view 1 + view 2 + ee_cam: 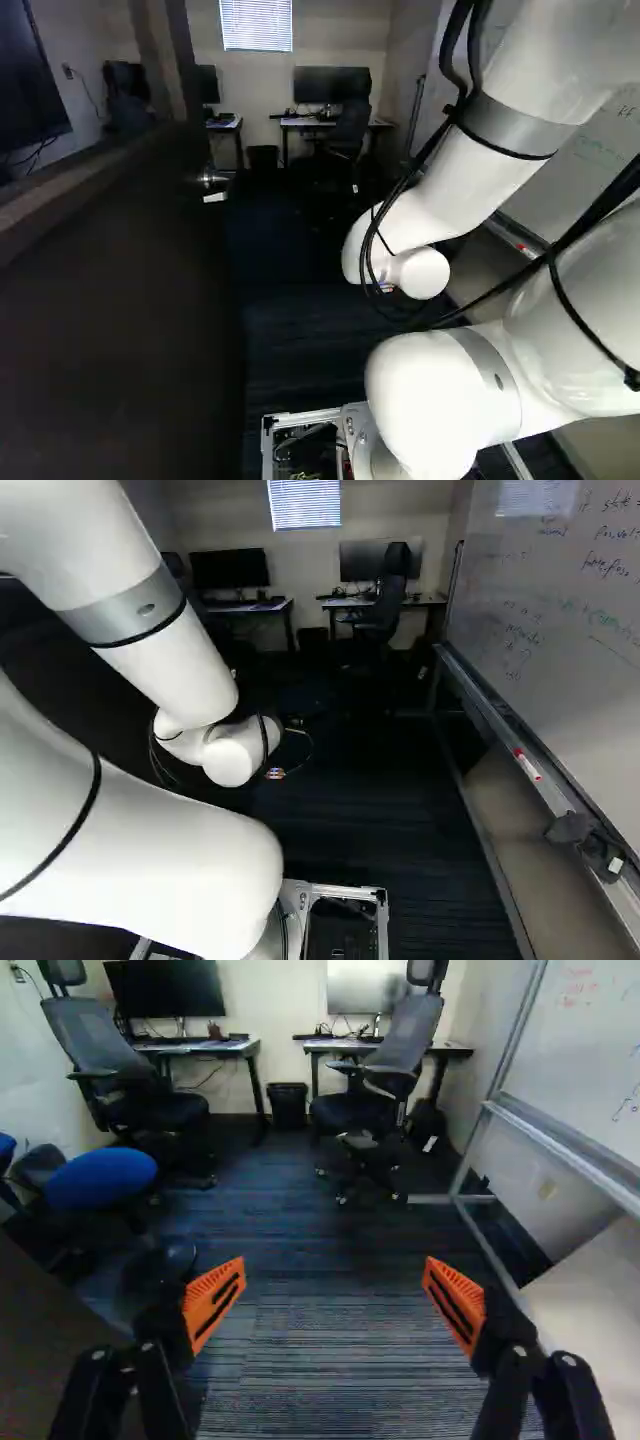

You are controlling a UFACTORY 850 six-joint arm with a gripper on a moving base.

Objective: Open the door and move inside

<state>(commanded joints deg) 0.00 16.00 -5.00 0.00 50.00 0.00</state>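
The opening looks done and the going-in looks to be the step in hand: taking the base's heading as twelve o'clock, the door stands open along the side from nine to eleven, and carpet runs ahead into the room. The next move calls for driving the base slowly towards twelve, the arm kept clear of the panel. I'd not reach for the handle again unless the door starts to swing back; if it did, it could rub the arm or the base's flank. Too much drift towards two o'clock would bring the frame of the whiteboard into play, and the office chair near twelve to one limits how deep a straight run can go. From the gripper, a blue seat lies towards ten or eleven, worth watching too.

The gripper's two fingers stand wide apart, orange pads facing across a gap, and it has hold of nothing.

As for the door itself, it is a broad, flat, very dark panel, close by in the left base view, its surface nearly lost in shadow. The handle is shiny metal, near the far edge, at about eleven o'clock, with a small pale patch just below it
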